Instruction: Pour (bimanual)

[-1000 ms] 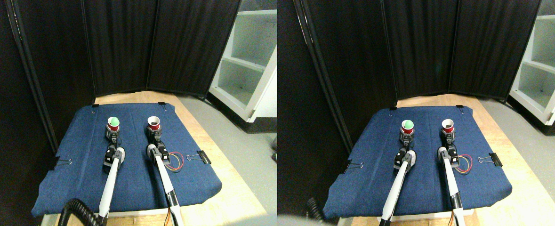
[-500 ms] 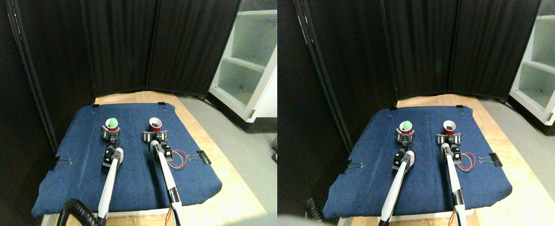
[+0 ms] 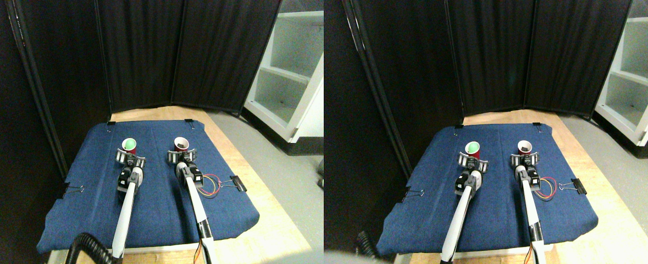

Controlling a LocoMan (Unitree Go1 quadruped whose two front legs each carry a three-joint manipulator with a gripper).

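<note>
With both grippers' jaws spread, the left gripper (image 3: 130,158) should be centred squarely on the green-filled red cup (image 3: 130,145) before closing.

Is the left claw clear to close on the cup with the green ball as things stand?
Probably yes. The left claw is open just in front of the cup with the green ball, with nothing between them on the blue cloth. The other cup stands well aside.

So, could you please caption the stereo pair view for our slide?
Both grippers, left and right, open in front of two red cups, left cup and right cup, on a blue cloth.
</note>
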